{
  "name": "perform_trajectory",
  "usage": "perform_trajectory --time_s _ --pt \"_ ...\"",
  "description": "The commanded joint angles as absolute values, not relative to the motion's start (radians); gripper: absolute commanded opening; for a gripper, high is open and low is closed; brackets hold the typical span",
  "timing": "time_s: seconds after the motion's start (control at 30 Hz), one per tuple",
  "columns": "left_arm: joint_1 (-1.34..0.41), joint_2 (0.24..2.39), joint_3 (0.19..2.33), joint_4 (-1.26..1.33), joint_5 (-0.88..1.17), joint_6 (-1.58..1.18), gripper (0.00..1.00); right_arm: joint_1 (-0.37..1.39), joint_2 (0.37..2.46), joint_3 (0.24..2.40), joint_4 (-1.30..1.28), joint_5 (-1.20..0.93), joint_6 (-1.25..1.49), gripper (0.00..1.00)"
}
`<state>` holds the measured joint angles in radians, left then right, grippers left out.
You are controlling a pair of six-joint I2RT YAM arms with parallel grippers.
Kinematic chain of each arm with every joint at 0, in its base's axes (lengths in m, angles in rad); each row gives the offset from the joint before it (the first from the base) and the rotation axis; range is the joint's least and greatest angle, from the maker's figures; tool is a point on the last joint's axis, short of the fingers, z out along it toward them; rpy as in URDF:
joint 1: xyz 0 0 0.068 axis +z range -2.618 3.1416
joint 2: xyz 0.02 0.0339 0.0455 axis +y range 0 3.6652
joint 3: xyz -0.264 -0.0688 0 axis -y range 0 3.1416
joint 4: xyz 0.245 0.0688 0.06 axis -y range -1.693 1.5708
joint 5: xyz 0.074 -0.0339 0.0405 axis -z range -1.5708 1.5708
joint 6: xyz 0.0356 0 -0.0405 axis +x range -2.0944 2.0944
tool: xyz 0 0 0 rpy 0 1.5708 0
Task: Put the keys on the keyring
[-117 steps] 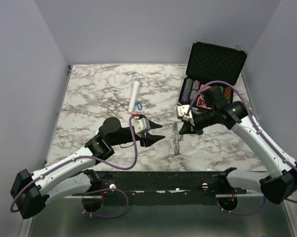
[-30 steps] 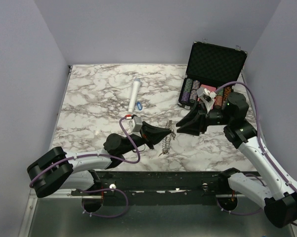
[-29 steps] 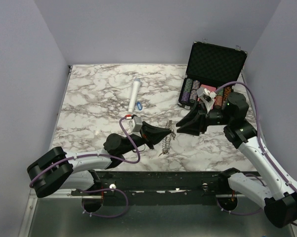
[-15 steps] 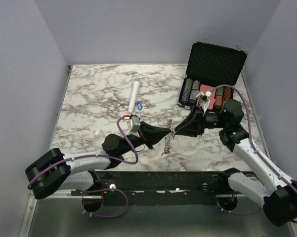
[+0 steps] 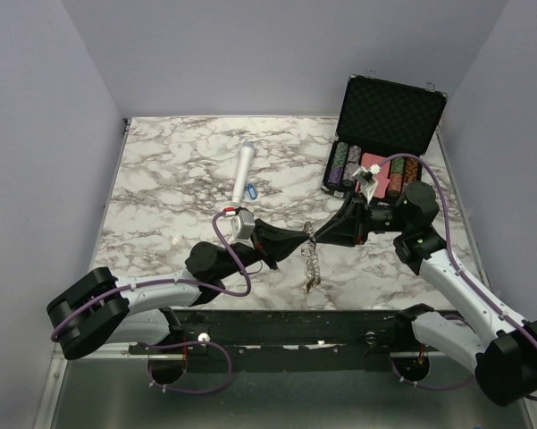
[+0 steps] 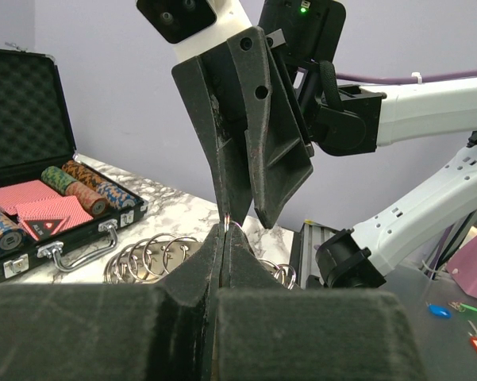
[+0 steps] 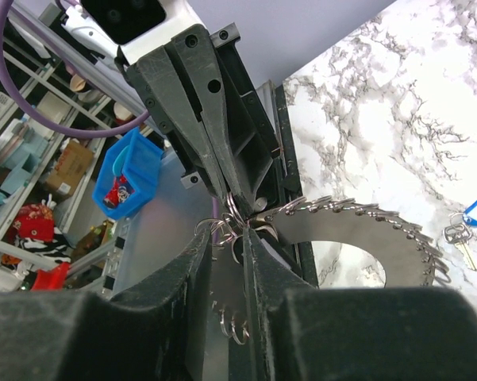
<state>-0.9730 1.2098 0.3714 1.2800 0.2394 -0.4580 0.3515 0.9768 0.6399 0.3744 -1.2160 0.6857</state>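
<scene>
The keyring is a flat grey metal plate with a wide centre hole. Its rim is cut into teeth like a gear. Small wire rings hang in a row from those teeth. It sits off the table, held up between my two tools over the near middle. From above I see it almost edge-on.

My right tool has its fingers drawn in to a narrow gap, with the edge of the plate between them. My left tool comes at the same spot from the other side. Its fingers are pressed tight together, tip to tip with the right tool. They pinch a thin loop of wire just at the plate's rim.

One key with a blue tag lies flat on the table well beyond the keyring, touching nothing I hold. It rests just beside a white cylinder. Something small and dark hangs or lies below the keyring near the front edge, and I cannot tell what it is.

An open black case stands at the far right of the table, with rows of poker chips inside.
</scene>
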Motion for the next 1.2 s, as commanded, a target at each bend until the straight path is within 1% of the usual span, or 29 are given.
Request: perform_trajectory --time_s 0.0,0.13,0.43,0.57,0.7,0.93,1.1,1.17 --pt "-0.979 1.218 0.408 1.563 0.244 -0.474 0.00 0.353 0.986 0.620 0.428 -1.192 0.721 0.28" --pt "-0.977 1.221 0.413 1.572 0.245 -0.476 0.00 0.353 0.991 0.617 0.426 -1.181 0.719 0.27" --pt "-0.977 1.213 0.414 1.574 0.248 -0.474 0.00 0.353 0.991 0.615 0.420 -1.177 0.710 0.39" --pt "-0.977 1.210 0.411 1.563 0.245 -0.468 0.00 0.350 0.991 0.635 0.425 -1.186 0.703 0.41" --pt "-0.979 1.207 0.410 1.563 0.244 -0.465 0.00 0.353 1.000 0.644 0.410 -1.180 0.689 0.36" --pt "-0.977 1.206 0.416 1.577 0.250 -0.463 0.00 0.351 1.005 0.640 0.342 -1.161 0.634 0.35" --pt "-0.979 1.201 0.419 1.580 0.244 -0.463 0.00 0.353 1.012 0.650 0.314 -1.158 0.597 0.27" --pt "-0.979 1.204 0.422 1.588 0.242 -0.465 0.00 0.354 1.012 0.649 0.310 -1.157 0.588 0.26"
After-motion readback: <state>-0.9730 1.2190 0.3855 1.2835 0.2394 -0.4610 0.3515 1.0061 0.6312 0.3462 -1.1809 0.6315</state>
